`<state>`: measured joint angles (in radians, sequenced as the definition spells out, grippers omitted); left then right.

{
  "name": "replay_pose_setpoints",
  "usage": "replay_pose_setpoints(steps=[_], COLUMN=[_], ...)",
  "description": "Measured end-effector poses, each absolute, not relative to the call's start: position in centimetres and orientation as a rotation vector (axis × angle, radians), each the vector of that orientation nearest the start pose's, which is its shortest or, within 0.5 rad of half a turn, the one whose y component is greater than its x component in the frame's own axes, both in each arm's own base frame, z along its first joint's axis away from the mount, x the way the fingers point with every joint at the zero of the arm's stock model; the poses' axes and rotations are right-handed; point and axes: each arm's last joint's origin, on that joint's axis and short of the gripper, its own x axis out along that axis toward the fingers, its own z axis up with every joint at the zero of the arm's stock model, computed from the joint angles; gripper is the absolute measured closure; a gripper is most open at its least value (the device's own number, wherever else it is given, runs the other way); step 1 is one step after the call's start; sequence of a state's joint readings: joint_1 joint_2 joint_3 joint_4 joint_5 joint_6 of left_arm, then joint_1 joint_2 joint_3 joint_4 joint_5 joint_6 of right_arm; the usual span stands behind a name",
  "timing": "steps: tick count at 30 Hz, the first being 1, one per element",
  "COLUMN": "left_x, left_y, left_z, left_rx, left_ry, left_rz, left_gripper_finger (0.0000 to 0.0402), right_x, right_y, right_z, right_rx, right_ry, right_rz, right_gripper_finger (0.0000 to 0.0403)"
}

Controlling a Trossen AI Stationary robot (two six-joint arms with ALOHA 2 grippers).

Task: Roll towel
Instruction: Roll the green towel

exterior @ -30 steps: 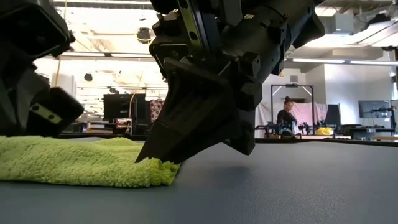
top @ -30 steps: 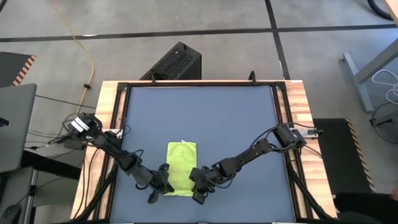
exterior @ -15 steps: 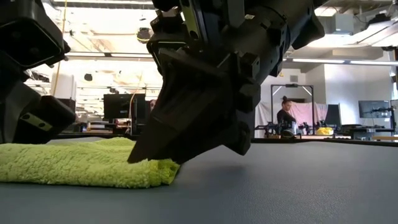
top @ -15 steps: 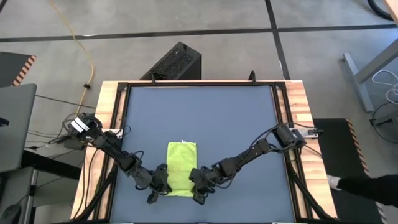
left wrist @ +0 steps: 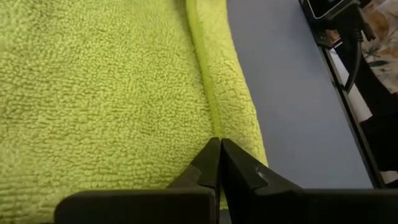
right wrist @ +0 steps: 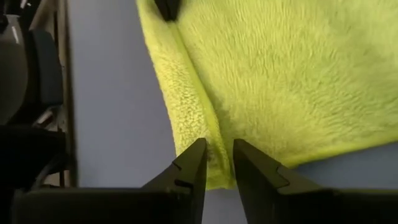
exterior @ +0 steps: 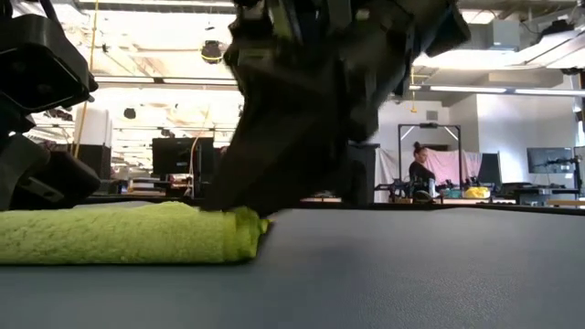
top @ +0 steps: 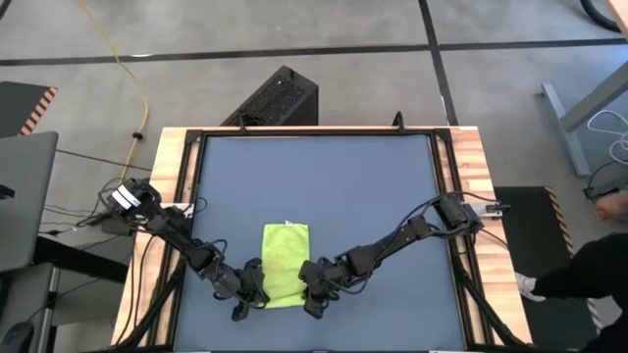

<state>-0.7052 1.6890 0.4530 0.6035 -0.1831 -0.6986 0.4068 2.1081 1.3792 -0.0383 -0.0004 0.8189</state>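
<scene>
The lime-green towel lies flat on the dark blue-grey mat, its long side running near to far. Its near edge is turned over into a narrow roll. My left gripper is at the towel's near left corner and my right gripper at its near right corner. Both are low on the mat, the left shut on the rolled edge and the right part open. In the low view the right gripper fills the middle and the left arm shows at the picture's left. My left gripper pinches the rolled near edge of the towel at its left end between its two fingers, which have come together on the seam of the fold. The fingers lie across the roll. The towel rests on the mat. My right gripper is at the right end of the rolled near edge with its two fingers part open, not gripping it. The fingers come slanting down from the near right and lie across the roll. The towel rests on the mat.
The mat sits in a wooden-edged table frame, with bare mat far of and beside the towel. A black box stands on the floor beyond the far edge. A person shows at the high view's right edge, another far off in the room.
Both grippers have tipped and gone a little toward the table's far edge. The towel's near edge was already turned over a second ago. The rest of the towel has stayed in place.
</scene>
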Motion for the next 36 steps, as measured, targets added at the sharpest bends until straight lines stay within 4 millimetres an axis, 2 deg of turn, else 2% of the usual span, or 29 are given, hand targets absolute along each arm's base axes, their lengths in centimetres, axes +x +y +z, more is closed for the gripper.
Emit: replay_pose_setpoints(steps=[4,8,12,17,19,30,36], left_x=[20.4,20.4,20.3,20.3,20.3,20.3,20.3], left_y=[-16.8,-16.8,-16.7,-16.8,-16.8,-16.7,-16.7], left_z=[9.5,9.5,9.4,9.4,9.4,9.4,9.3], left_rx=[-0.398,-0.396,-0.398,-0.399,-0.399,-0.403,-0.406], left_ry=[0.747,0.756,0.769,0.775,0.776,0.779,0.781], left_rz=[-0.268,-0.270,-0.268,-0.277,-0.279,-0.283,-0.283], left_gripper_finger=[0.0401,0.0401,0.0401,0.0401,0.0401,0.0401,0.0401], right_x=[40.7,40.3,39.6,38.1,38.0,39.4,39.4], right_y=[17.5,17.8,20.1,23.3,23.6,22.6,22.2], right_z=[16.3,17.0,17.7,17.3,17.2,15.2,15.0], right_rx=[0.604,0.573,0.504,0.192,0.146,0.101,0.081], right_ry=[0.837,0.811,0.730,0.652,0.633,0.677,0.712], right_rz=[0.049,0.007,0.059,0.112,0.106,0.102,0.097], right_gripper_finger=[0.0294,0.0294,0.0294,0.0291,0.0285,0.0200,0.0192])
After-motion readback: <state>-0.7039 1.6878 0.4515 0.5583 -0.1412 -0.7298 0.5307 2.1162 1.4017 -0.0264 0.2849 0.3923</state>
